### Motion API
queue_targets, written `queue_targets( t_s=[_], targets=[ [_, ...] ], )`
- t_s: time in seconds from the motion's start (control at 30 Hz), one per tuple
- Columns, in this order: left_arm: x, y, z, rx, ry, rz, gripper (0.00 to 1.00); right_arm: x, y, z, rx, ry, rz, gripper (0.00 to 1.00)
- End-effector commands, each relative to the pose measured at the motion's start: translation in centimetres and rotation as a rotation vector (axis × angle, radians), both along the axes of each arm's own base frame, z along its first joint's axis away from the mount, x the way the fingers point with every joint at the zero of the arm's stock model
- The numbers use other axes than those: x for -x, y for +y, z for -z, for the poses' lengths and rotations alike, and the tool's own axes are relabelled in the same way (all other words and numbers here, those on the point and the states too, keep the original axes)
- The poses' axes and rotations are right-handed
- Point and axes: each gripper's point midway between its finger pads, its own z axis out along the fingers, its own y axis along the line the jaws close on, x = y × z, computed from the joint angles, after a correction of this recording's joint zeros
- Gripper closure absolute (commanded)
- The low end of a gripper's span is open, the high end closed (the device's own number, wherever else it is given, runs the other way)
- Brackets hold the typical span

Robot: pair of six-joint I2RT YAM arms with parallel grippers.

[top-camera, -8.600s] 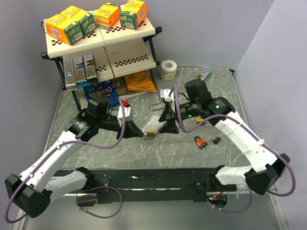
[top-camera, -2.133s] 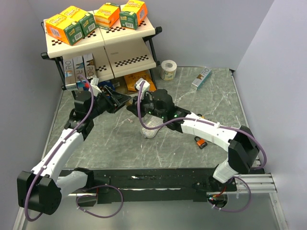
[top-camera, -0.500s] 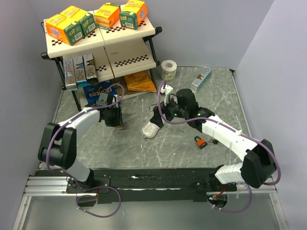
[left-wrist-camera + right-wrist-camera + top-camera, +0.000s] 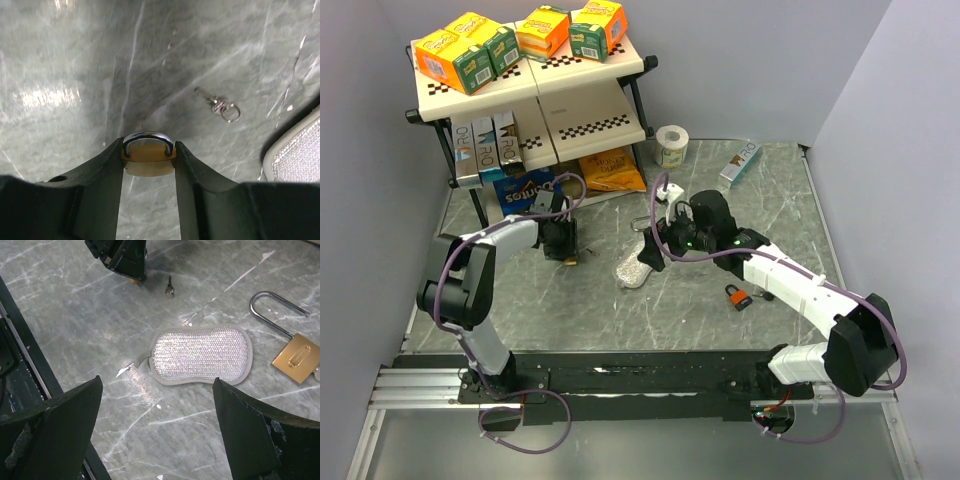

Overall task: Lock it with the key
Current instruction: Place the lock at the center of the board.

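Left arm [image 4: 490, 240] folded tighter, left hand [image 4: 148, 150] pinching one of three padlocks [image 4: 148, 164], right hand [image 4: 156, 385] spread, one key [image 4: 217, 104]

A silvery mesh sponge [image 4: 200, 356] lies flat on the marbled surface [image 4: 570, 300]. Boxes [image 4: 542, 32] fill a shelf rack [image 4: 590, 110] behind.

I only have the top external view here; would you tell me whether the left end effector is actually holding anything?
Observer: Yes. The left wrist view shows the left end effector shut on a small brass padlock, shackle pointing away from the wrist.
Operator: Thank you. Is a key nearby?
Observer: A key on a ring lies on the table beyond the padlock, not touching it.
Operator: And the other arm?
Observer: The right wrist view shows the right end effector open and empty, above a silver mesh pad.
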Motion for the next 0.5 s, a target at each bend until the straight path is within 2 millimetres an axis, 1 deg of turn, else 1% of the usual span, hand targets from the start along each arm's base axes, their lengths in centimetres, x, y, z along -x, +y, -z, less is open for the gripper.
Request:
queue_targets(
  t_s=[0.0,0.03,0.07,0.13,0.17,0.23,0.27,0.33,0.37,0.47],
  targets=[
    [-1.5,-0.5,-0.2,-0.01,-0.045,0.011,0.73,-0.2,-0.5,-1.6,-0.032,-0.036,0.015,0.01],
    [-1.6,-0.4,-0.2,-0.013,-0.046,0.011,0.7,-0.3,-0.6,-1.4,-0.042,-0.015,0.033,0.01],
    [-1.5,-0.3,0.0,-0.017,-0.042,0.01,0.63,-0.2,-0.6,-1.3,-0.043,-0.009,0.035,0.01],
    [-1.6,-0.2,0.1,-0.027,-0.04,0.007,0.58,-0.3,-0.6,-1.2,-0.046,-0.006,0.041,0.01],
    [-1.6,-0.1,0.2,-0.031,-0.04,0.003,0.52,-0.3,-0.7,-1.2,-0.049,-0.002,0.043,0.01],
    [-1.5,0.0,0.3,-0.035,-0.031,-0.003,0.47,-0.4,-0.7,-1.2,-0.05,-0.001,0.044,0.01],
    [-1.5,0.0,0.2,-0.036,-0.033,-0.005,0.41,-0.5,-0.7,-1.4,-0.05,-0.005,0.046,0.01],
    [-1.4,-0.1,-0.2,-0.029,-0.037,-0.004,0.37,-0.6,-0.8,-1.5,-0.048,-0.011,0.048,0.01],
    [-1.3,-0.1,-0.3,-0.027,-0.04,-0.002,0.31,-0.7,-0.8,-1.7,-0.045,-0.018,0.046,0.01],
    [-1.3,-0.3,-1.3,-0.009,-0.063,0.005,0.28,-1.0,-1.0,-2.1,-0.041,-0.034,0.043,0.01]
  ],
)
